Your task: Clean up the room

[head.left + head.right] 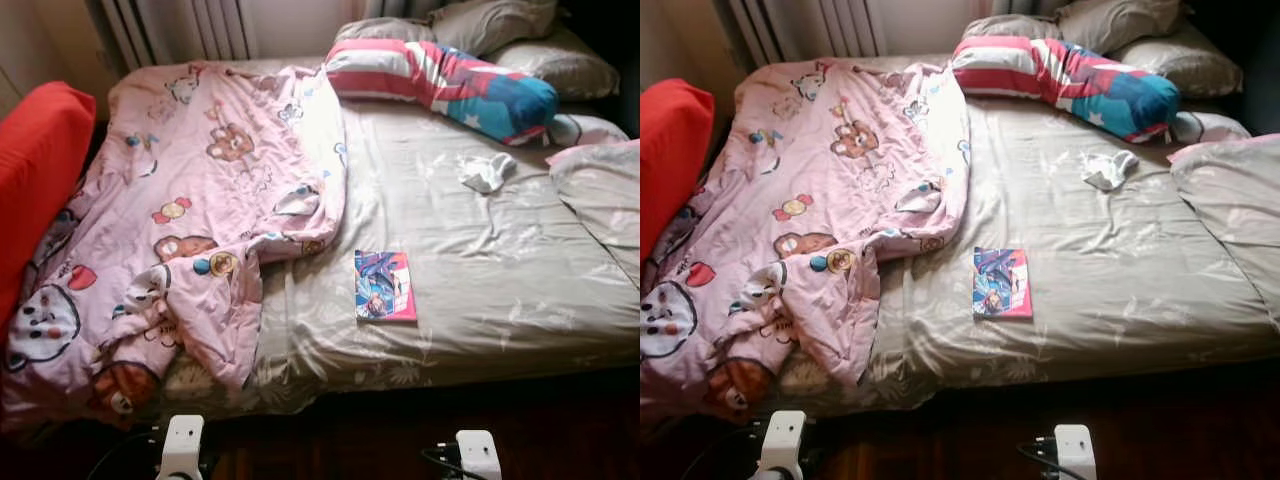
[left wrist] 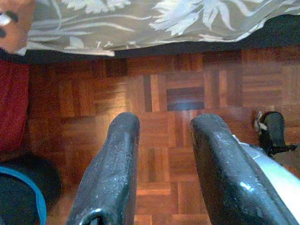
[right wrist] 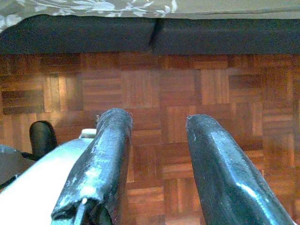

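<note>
Bed [image 1: 470, 300] with pink quilt [image 1: 200, 200], book [image 1: 385, 286], perhaps sock [image 1: 485, 172]; both tools [image 2: 159, 159] [image 3: 157, 159] released.

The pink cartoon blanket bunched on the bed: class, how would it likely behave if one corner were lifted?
The pink blanket would probably be floppy, since it already lies in soft folds. It likely drags and trails, as it spreads over much of the bed. It seems thin, so probably light for its size.
</note>
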Robot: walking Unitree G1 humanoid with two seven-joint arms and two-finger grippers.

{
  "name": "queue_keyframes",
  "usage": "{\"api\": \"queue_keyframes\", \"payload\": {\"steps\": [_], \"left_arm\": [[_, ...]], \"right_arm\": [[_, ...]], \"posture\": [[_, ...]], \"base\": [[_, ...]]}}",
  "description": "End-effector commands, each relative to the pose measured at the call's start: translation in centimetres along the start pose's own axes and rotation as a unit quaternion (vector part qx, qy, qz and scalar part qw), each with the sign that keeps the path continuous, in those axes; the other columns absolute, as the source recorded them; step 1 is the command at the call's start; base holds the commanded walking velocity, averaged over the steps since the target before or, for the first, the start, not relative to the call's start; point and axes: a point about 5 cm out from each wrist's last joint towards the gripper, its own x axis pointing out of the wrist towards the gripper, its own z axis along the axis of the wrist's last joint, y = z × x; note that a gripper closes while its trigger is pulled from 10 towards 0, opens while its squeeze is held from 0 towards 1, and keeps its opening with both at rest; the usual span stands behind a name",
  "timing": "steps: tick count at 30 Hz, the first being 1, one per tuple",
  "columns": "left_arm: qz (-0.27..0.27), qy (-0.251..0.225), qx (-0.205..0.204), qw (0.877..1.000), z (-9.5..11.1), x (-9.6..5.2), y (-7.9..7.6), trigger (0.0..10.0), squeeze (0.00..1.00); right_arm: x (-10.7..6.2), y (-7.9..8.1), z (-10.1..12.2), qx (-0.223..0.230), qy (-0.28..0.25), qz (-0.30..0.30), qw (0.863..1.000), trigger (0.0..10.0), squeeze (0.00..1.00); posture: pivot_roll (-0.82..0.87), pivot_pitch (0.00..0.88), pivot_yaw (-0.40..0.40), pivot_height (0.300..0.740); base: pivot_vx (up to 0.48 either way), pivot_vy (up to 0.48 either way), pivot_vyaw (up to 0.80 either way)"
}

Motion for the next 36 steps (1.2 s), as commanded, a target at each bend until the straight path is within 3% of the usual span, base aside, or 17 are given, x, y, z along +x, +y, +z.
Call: {"api": "queue_keyframes", "payload": {"steps": [1, 27, 33, 36], "left_arm": [[0.001, 0.017, -0.006, 1.000, -1.1, -0.2, 0.2, 10.0, 0.00], [0.003, 0.012, 0.006, 1.000, -0.8, -0.2, 0.2, 10.0, 0.00], [0.000, -0.019, 0.004, 1.000, 0.9, 0.2, 0.1, 10.0, 0.00], [-0.003, -0.051, -0.002, 0.999, 2.5, 0.4, -0.1, 10.0, 0.00]], "right_arm": [[-0.2, 0.0, -0.7, 0.000, 0.009, -0.001, 1.000, 10.0, 0.00], [-0.2, -0.1, -0.8, 0.000, 0.009, -0.003, 1.000, 10.0, 0.00], [-0.1, 0.0, -0.2, 0.006, -0.006, -0.002, 1.000, 10.0, 0.00], [0.2, -0.4, 1.3, 0.017, -0.035, -0.005, 0.999, 10.0, 0.00]], "posture": [[-0.04, 0.127, 0.033, 0.740], [-0.04, 0.131, 0.034, 0.740], [-0.04, 0.132, 0.033, 0.740], [-0.04, 0.133, 0.032, 0.740]], "base": [[0.244, 0.000, 0.00], [0.274, 0.000, 0.00], [0.000, 0.000, 0.00], [0.000, 0.000, 0.00]]}}
